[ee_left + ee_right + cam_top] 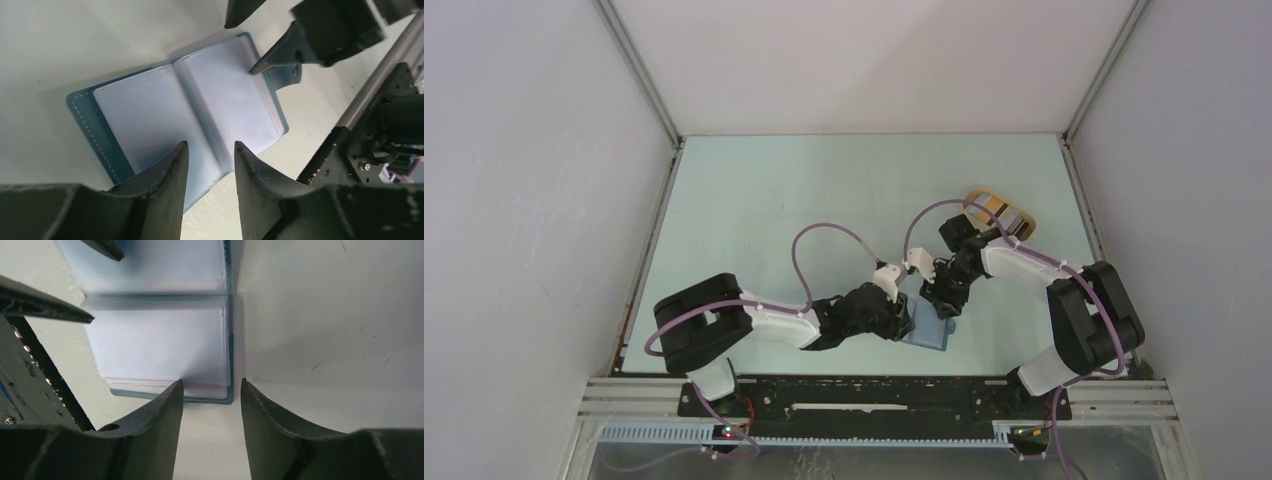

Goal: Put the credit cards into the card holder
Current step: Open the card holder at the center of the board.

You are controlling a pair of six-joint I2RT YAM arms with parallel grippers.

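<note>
Pale table point(754, 200), white walls point(524, 200), open card holder point(225, 90)

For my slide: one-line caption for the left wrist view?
Blue card holder lies open on the table, left gripper open over its near edge, right gripper opposite.

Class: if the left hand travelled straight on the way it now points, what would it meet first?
Most likely the open card holder, lying just ahead of the left hand; depth is unclear.
</note>
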